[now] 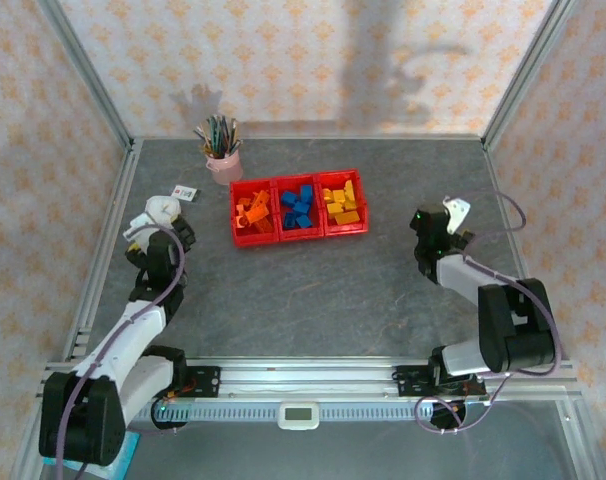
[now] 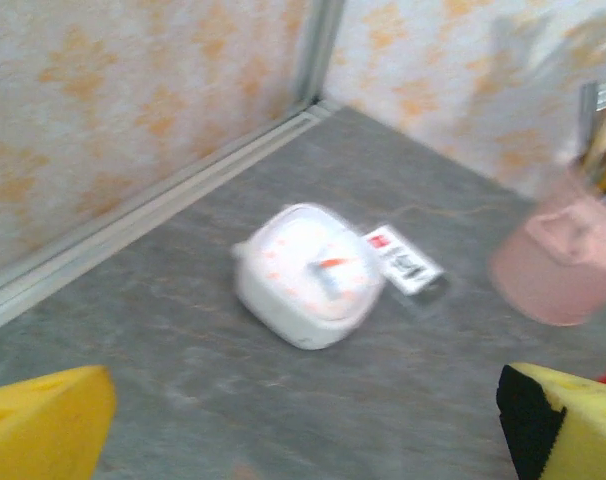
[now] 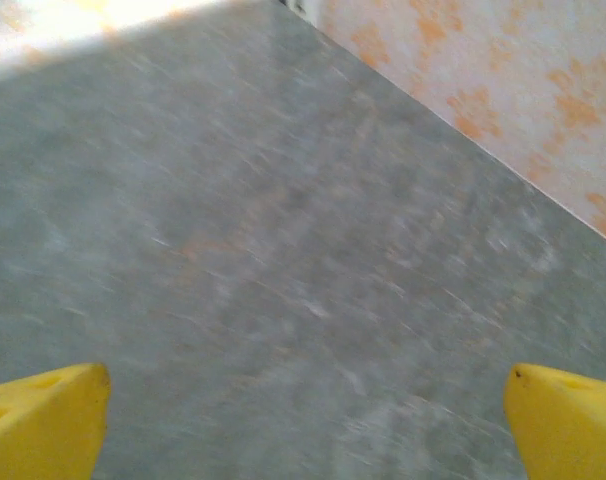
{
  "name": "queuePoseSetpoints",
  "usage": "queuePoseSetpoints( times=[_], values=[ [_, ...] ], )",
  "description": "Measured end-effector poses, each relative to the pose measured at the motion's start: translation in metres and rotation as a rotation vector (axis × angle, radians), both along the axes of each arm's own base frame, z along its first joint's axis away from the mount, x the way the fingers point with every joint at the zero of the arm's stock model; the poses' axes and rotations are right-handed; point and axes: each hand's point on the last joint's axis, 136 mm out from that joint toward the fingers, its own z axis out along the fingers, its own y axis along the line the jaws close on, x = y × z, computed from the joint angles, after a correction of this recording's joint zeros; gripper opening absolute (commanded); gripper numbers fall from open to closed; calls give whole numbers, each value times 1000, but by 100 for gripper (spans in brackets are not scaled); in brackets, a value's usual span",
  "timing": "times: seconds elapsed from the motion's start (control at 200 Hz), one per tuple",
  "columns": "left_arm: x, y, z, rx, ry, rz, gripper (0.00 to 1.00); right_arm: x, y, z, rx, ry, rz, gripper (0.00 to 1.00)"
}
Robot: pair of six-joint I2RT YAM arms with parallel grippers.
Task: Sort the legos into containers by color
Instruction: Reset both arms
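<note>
Three joined red containers (image 1: 283, 238) stand in a row at the table's middle back. The left one holds orange legos (image 1: 254, 212), the middle one blue legos (image 1: 298, 207), the right one yellow legos (image 1: 341, 203). My left gripper (image 1: 151, 232) hangs well to the left of the containers, and in the left wrist view the left gripper (image 2: 303, 440) is open over bare table, with nothing between its yellow fingertips (image 2: 43, 420). Off to the containers' right, my right gripper (image 1: 438, 222) is also clear of them. The right wrist view has this right gripper (image 3: 303, 430) open and empty above the grey surface.
A white round timer (image 2: 308, 275) lies just ahead of the left gripper, with a small card (image 2: 403, 262) beside it. A pink cup of pens (image 1: 223, 160) stands behind the containers' left end. Metal frame rails (image 1: 103, 240) and patterned walls edge the table.
</note>
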Motion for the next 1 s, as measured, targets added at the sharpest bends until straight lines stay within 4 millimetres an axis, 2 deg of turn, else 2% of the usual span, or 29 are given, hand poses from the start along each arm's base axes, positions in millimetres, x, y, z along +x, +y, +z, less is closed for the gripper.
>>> queuePoseSetpoints(
  times=[0.04, 0.11, 0.22, 0.3, 0.365, 0.515, 0.581, 0.736, 1.001],
  values=[
    [-5, 4, -14, 26, 13, 0, 99, -5, -4, -11, -4, -2, 5, 100],
    [-10, 4, -36, 61, 29, -29, 99, -9, -7, -18, -4, -36, 26, 100],
    [0, -6, -47, 102, 14, -112, 99, 0, 4, -14, -7, -105, 119, 100],
    [15, -15, -44, 129, -31, -181, 99, 12, 15, -2, -7, -176, 193, 100],
    [25, -24, -42, 149, -54, -239, 99, 11, 22, 6, -9, -235, 242, 100],
    [42, -42, -45, 181, -88, -358, 99, -4, 32, -5, -9, -256, 322, 100],
    [45, -41, -45, 181, -82, -355, 99, -2, 32, -5, 2, -263, 337, 100],
    [60, -38, -23, 196, -145, -328, 99, 1, 30, 3, 4, -298, 348, 100],
    [59, -35, -23, 199, -144, -312, 99, 2, 34, 5, 9, -307, 366, 100]
  ],
)
